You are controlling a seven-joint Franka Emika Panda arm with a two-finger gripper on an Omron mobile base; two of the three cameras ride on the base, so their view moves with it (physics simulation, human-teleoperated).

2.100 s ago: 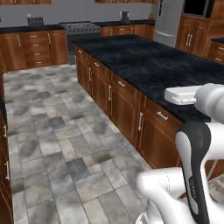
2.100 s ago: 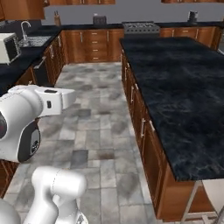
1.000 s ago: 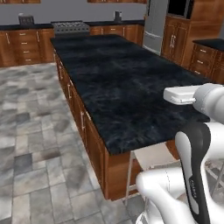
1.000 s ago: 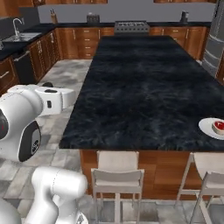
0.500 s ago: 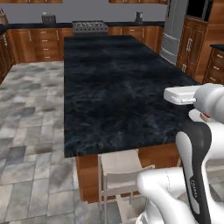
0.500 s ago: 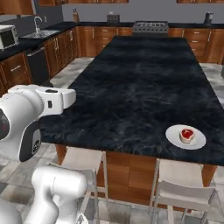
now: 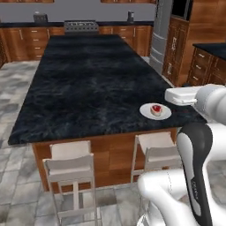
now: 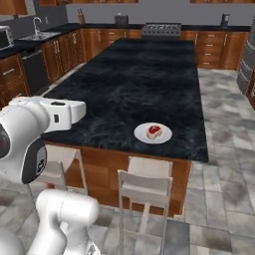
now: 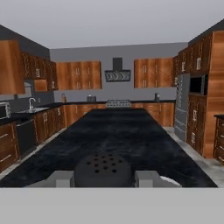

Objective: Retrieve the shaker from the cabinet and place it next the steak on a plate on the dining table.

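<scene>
Shaker [image 9: 103,169], a small black tapered piece with a perforated round top, sits pinched between the two grey fingertips [image 9: 61,178] of the gripper [image 9: 103,179], carried high. Since a moment ago the base has swung round to the near short end of the long black veined marble dining table [image 7: 84,84]. Delivery looks close: the round flat white plate [image 8: 142,134] with the small red, pale-rimmed steak [image 8: 154,131] lies near that edge, above two pale wooden stools [image 7: 70,165].
</scene>
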